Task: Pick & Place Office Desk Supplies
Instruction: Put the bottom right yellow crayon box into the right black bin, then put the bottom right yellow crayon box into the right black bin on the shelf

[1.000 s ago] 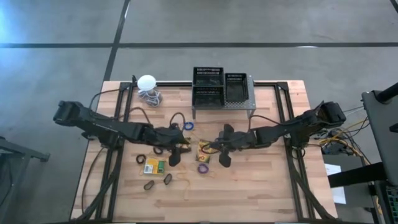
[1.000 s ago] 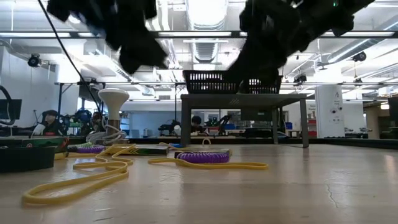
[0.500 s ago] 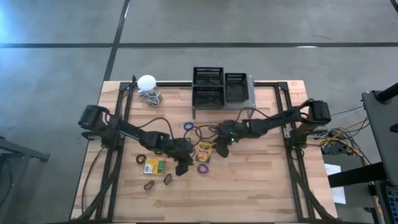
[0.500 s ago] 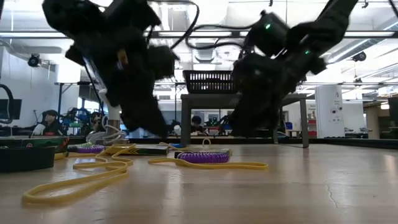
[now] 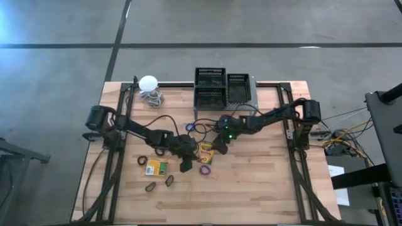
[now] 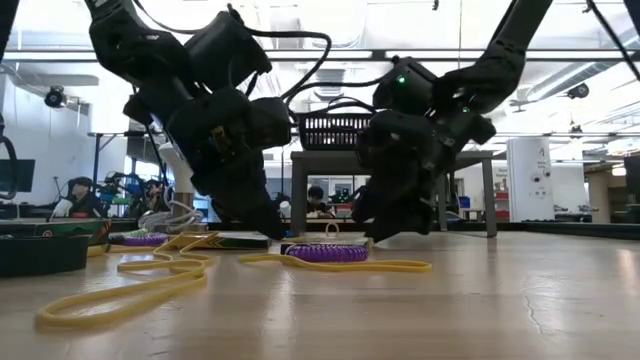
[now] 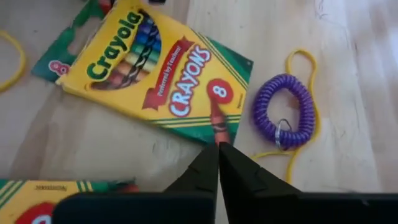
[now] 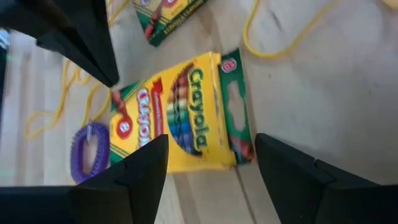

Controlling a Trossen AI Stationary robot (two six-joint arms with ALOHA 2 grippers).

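— Where is the crayon box (image 8: 180, 118) they both want?

— Flat on the wooden table (image 5: 264, 182), right in front of the right claw (image 8: 211, 165). That claw's two dark fingers are spread wide, one on each side of the box's green flap end. The box's long side points away from that claw, toward the left claw (image 7: 217, 163).

— And the left one?

— Its fingers are pressed together into one point, and that point sits just at the far end of the box, by the red circle with the 8. I can't tell if it touches. So both claws are close, one at each end, but I think the right one is ready to grab, because it is open around the box.

— What is the box like?

— Thin cardboard, yellow and green, smooth and flat. It looks light, so it may slide if pushed.

— What's next to it?

— A purple coiled loop (image 7: 283, 111), springy like a phone cord, lies just beside the left claw's tip, with a thin yellow rubber band (image 7: 297, 62) around it. A second crayon box (image 8: 171, 15) lies near, past the left claw.
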